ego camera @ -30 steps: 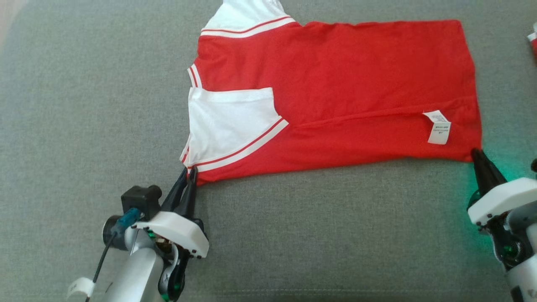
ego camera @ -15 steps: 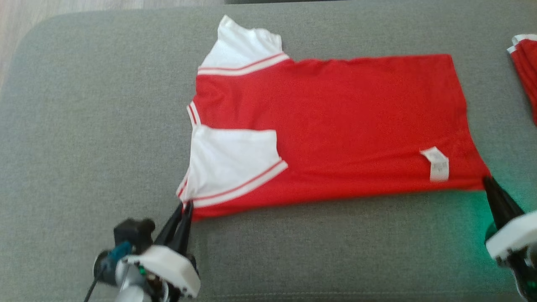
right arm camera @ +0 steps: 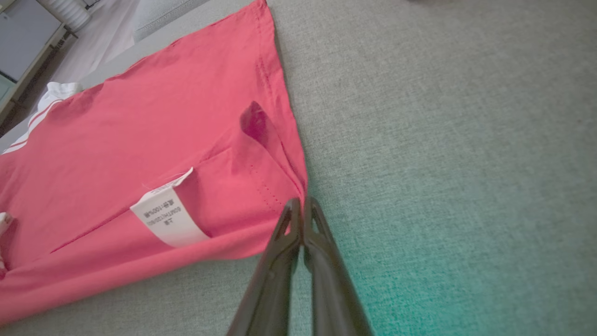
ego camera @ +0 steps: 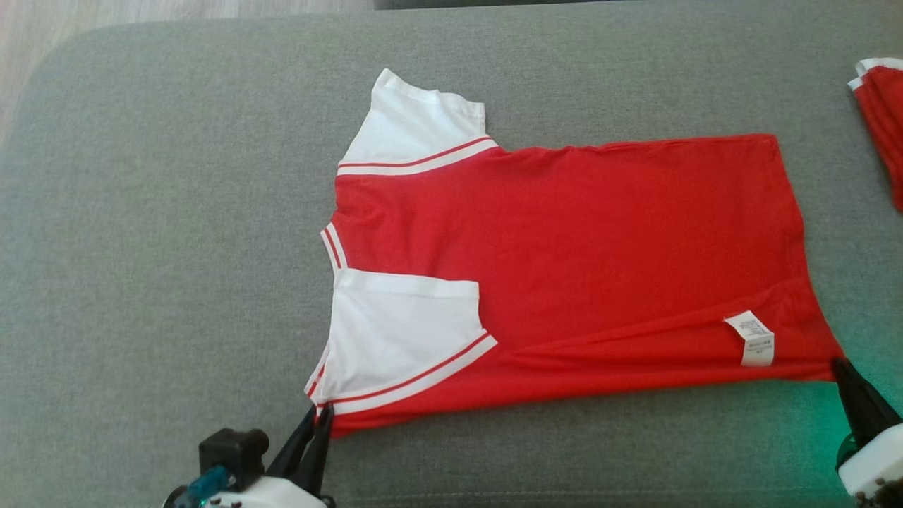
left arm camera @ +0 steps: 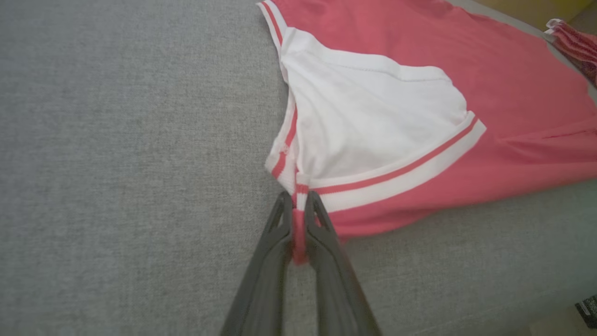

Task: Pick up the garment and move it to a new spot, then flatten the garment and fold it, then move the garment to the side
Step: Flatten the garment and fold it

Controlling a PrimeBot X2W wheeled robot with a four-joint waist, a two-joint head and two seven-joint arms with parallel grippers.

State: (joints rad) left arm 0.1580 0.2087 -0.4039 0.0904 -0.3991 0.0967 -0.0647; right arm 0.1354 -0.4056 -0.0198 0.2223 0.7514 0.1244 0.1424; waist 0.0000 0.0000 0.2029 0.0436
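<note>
The garment (ego camera: 564,240), a red shirt with white sleeves, lies spread flat on the grey cushion (ego camera: 141,247), collar to the left and hem to the right. My left gripper (ego camera: 321,416) is shut on its near left corner below the striped sleeve; in the left wrist view red cloth shows pinched between the fingers of that gripper (left arm camera: 298,200). My right gripper (ego camera: 839,367) is shut at the near right hem corner, which is drawn to a point at the tips (right arm camera: 301,201). A white care label (right arm camera: 165,219) lies beside it.
Another red and white cloth (ego camera: 882,106) lies at the cushion's right edge. The cushion's rounded far left corner meets pale floor (ego camera: 42,21). Bare grey cushion stretches left of the shirt and along the near side.
The grippers have drawn the shirt toward the near side, and the cushion's far edge shows. Both grippers stay at the shirt's near corners. The near edge looks tauter.
</note>
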